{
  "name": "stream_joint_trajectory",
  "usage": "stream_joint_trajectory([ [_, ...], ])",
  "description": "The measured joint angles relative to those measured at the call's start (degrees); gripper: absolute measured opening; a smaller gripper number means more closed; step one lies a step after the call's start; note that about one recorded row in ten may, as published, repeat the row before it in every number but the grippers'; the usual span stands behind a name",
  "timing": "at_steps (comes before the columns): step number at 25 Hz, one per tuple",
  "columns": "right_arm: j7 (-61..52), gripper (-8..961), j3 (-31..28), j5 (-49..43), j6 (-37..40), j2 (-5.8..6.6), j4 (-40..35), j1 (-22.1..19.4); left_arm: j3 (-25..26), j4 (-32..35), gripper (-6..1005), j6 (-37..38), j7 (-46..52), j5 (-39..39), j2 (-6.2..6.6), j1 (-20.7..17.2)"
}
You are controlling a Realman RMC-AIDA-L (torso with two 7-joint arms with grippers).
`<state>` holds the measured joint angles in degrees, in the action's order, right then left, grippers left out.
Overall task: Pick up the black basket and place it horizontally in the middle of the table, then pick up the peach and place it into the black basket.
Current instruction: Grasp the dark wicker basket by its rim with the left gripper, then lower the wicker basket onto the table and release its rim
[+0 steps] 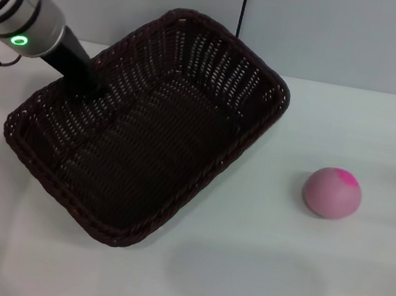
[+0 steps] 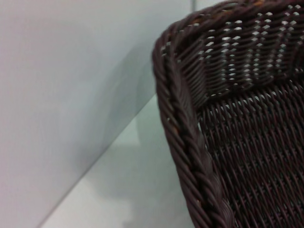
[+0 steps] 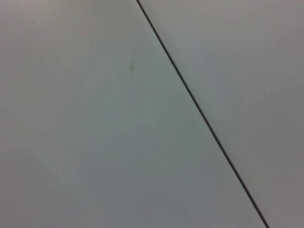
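The black basket lies diagonally on the left half of the white table, empty. My left gripper reaches down from the upper left to the basket's far-left long rim, its dark tip against the wall there. The left wrist view shows a braided corner of the basket from very close, with the table beside it. The peach, dusty pink with a magenta spot, rests on the table to the right, well apart from the basket. My right gripper is out of view.
A pale wall with a dark vertical seam stands behind the table's far edge. The right wrist view shows only a plain pale surface crossed by a thin dark line. Bare table lies between the basket and the peach.
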<state>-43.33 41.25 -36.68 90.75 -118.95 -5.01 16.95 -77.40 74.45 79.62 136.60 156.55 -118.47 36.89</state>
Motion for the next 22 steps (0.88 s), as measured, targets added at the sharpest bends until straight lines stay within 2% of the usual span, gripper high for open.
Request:
stream_joint_trajectory([
  [7,0.0,737,-0.1,0.0,-0.2,-0.05,0.0,-0.1,-4.2,4.2,233,-3.0,-13.0,2.6,-0.10,0.0],
  [14,0.0,737,-0.1,0.0,-1.6,-0.05,0.2,-0.3,-9.5,7.1,234,-12.0,-33.4,1.7,-0.11,-2.3],
  [16,0.0,737,-0.1,0.0,-1.6,-0.05,0.3,-0.3,-10.3,7.1,234,-12.8,-35.2,1.4,-0.12,-2.5],
  [19,0.0,737,-0.3,0.0,-2.2,-0.05,0.4,-0.3,-11.0,6.5,234,-14.1,-41.4,-5.0,-0.16,-2.4],
  [22,0.0,737,-0.6,0.0,-2.4,-0.05,0.5,-0.2,-10.8,6.4,234,-13.8,-43.2,-7.5,-0.13,-2.2],
])
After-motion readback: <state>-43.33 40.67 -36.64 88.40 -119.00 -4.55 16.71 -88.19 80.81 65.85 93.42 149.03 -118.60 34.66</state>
